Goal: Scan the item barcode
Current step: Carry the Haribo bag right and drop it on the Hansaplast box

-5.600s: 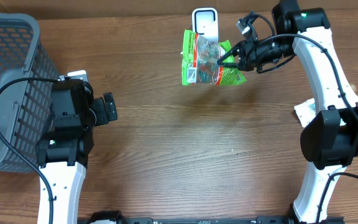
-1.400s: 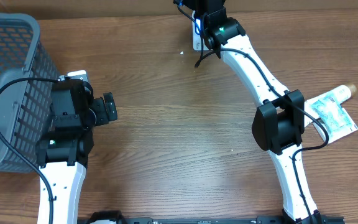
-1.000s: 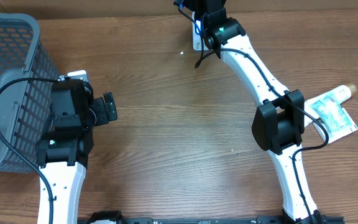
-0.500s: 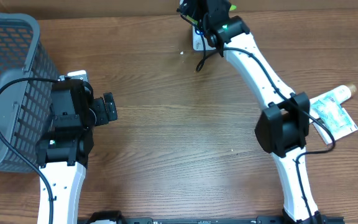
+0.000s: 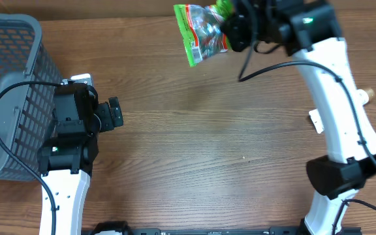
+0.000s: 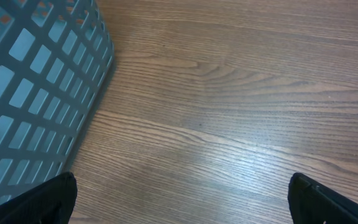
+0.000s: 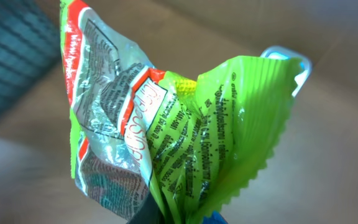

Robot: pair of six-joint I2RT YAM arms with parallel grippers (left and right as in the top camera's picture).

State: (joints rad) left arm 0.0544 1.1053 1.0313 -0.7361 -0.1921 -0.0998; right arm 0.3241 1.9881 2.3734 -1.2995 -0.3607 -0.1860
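Observation:
The item is a crumpled green snack bag with red trim and a clear window. It hangs in the air over the table's far edge. My right gripper is shut on the bag's right end. In the right wrist view the bag fills the frame, its printed back facing the camera, pinched at the bottom by my right gripper. I can make out a barcode in the overhead view. A white scanner peeks out behind the bag. My left gripper rests open at the left, with nothing between its fingers.
A grey mesh basket stands at the far left, and its wall is close beside my left gripper. At the right edge, the white corner of a packet and a bottle tip show behind the right arm.
The right arm has swung right and back from over the scanner. The bag, hidden under the wrist before, now hangs in plain view left of the gripper. The left arm has not moved.

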